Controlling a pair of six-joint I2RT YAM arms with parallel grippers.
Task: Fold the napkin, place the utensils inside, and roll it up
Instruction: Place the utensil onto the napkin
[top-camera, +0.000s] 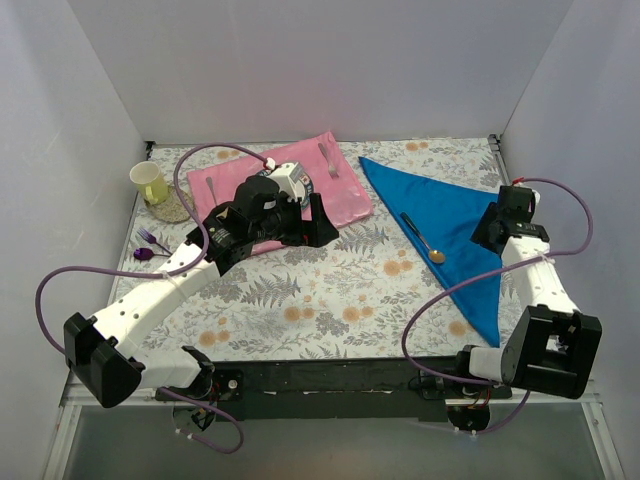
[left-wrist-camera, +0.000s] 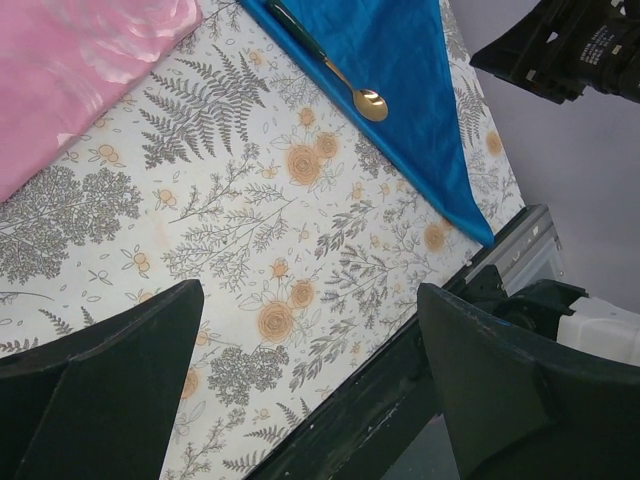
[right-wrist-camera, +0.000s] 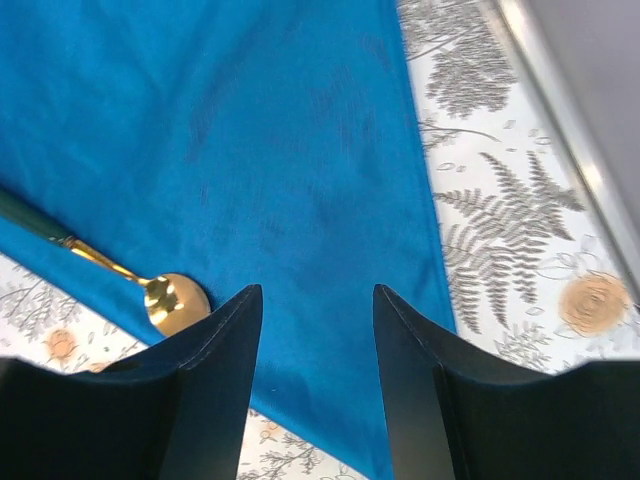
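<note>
- Since the task concerns only the blue cloth on the right, the yellow cup (top-camera: 148, 183) and the purple plastic fork and spoon (top-camera: 150, 246) at the far left look like bystanders, well apart from the work.
- The left gripper (top-camera: 318, 222) hovers over the near edge of the pink placemat (top-camera: 345, 195), its fingers (left-wrist-camera: 110, 390) spread wide with nothing between them. It is turned toward the right, so its wrist camera looks across the bare floral tablecloth (top-camera: 330, 290) at the napkin, probably to be ready to help.
- A silver-grey fork (top-camera: 327, 158) lies on the placemat's far side, untouched.
- The spoon (top-camera: 420, 236) rests on the napkin (top-camera: 450, 215), just inside its long left edge and roughly parallel to it, gold bowl toward the arms. That placement suits rolling from this edge.
- The napkin lies flat as a triangle, so the fold seems done; one tip points toward the near right corner of the table.
- The right gripper (top-camera: 492, 228) hangs over the napkin's right side, fingers (right-wrist-camera: 215, 390) apart and gripping nothing, the spoon's bowl just to their left in its wrist view. Rolling has not begun.
</note>
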